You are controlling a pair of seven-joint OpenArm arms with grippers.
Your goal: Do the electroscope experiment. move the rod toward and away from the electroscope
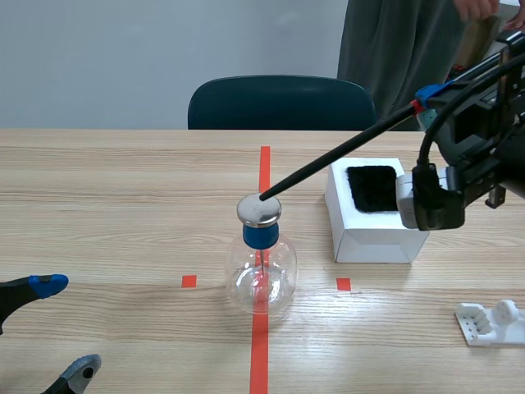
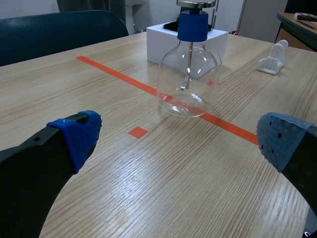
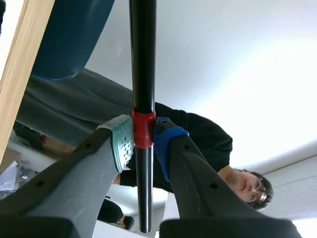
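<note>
The electroscope (image 1: 261, 263) is a clear glass flask with a blue collar and a round metal cap (image 1: 259, 210), standing on the red tape line at mid-table. It also stands ahead of my open left gripper (image 2: 173, 139) as the flask (image 2: 187, 79). A long black rod (image 1: 344, 160) with a red band slants down from the upper right; its tip rests at or just over the metal cap. My right gripper (image 3: 143, 141) is shut on the rod (image 3: 142, 59) at the red band. The left gripper (image 1: 57, 328) waits low at the table's left, holding nothing.
A white box (image 1: 369, 226) with a black cloth pad (image 1: 372, 187) on top stands right of the flask. A small white plastic holder (image 1: 492, 322) lies at the near right. A dark blue chair (image 1: 280, 103) and a person (image 1: 402, 49) are beyond the table's far edge.
</note>
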